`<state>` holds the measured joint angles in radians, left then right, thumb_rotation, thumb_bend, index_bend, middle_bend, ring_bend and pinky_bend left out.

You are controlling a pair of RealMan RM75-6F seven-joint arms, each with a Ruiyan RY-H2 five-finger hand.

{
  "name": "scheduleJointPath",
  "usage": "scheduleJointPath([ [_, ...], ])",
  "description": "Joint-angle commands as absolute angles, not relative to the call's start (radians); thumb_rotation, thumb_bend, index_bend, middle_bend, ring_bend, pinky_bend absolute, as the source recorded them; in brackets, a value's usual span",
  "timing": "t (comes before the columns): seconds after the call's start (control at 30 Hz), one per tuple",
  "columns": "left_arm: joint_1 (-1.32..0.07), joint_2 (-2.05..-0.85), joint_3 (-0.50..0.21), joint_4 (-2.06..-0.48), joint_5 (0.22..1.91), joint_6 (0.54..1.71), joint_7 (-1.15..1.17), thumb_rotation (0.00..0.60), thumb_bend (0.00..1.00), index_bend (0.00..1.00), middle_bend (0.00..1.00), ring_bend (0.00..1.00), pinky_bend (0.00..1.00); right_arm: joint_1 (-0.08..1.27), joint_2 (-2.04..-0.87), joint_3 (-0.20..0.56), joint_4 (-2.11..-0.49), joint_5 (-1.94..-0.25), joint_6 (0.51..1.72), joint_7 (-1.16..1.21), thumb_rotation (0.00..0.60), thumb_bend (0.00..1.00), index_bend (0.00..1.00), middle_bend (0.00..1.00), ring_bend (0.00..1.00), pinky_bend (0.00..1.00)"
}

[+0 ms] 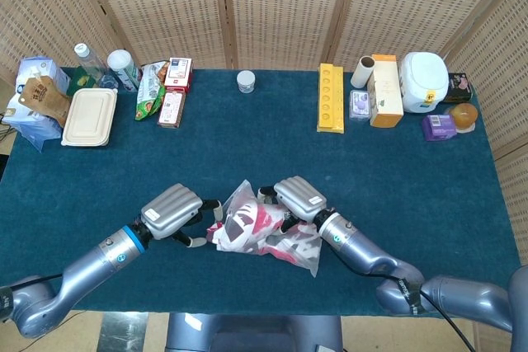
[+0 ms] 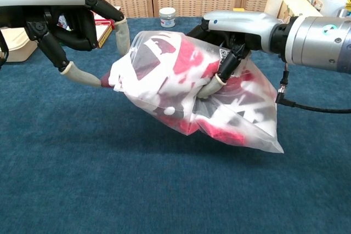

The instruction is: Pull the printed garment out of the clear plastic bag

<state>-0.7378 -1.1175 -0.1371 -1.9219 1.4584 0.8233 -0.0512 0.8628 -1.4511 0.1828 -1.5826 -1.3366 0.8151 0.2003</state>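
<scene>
- Broadly, the blue-covered table [image 1: 396, 162] is seen with the work near its front edge; the clear plastic bag [image 2: 241, 110] is held wholly off the cloth, its lower corner hanging in the air.
- The printed garment [image 2: 184, 64], red, white and dark, is judged to be wholly or almost wholly inside the bag; a reddish tip shows at the bag's left end, though whether it is outside the mouth cannot be told.
- The right hand [image 2: 230, 53] is clamped on the bag's upper side, fingers curled into the film and the cloth beneath.
- The left hand [image 2: 82, 31] is spread, holding nothing; its fingertips [image 2: 122, 41] lie just beside the bag's left end, one possibly touching it.
- Step judged: approach to the bag's mouth, extraction not yet begun. The next move is thought to call for a pinch on cloth alone, not film, with the bag anchored by the right hand.
- Risk noted: film and garment could be caught together, so both would travel.
- A food container [image 1: 89, 116], yellow tray [image 1: 330, 97] and small jar [image 1: 246, 81] stand along the far edge, well apart and not obstructing.
</scene>
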Motion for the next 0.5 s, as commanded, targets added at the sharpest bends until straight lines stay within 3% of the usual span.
scheduleJointPath([
  [0.03, -0.746, -1.129, -0.139, -1.917, 1.447, 0.821, -0.055, 0.6, 0.16, 0.44, 1.0, 1.0, 0.91, 0.862, -1.45, 0.183, -1.585, -1.338, 0.815, 0.205, 0.6, 0.21, 0.92, 0.97, 1.0, 1.0],
  [0.5, -0.766, -1.158, -0.149, -1.898, 1.407, 0.835, -0.079, 0.6, 0.16, 0.44, 1.0, 1.0, 0.91, 0.847, -1.433, 0.173, -1.601, -1.353, 0.827, 0.22, 0.6, 0.21, 0.92, 0.97, 1.0, 1.0],
])
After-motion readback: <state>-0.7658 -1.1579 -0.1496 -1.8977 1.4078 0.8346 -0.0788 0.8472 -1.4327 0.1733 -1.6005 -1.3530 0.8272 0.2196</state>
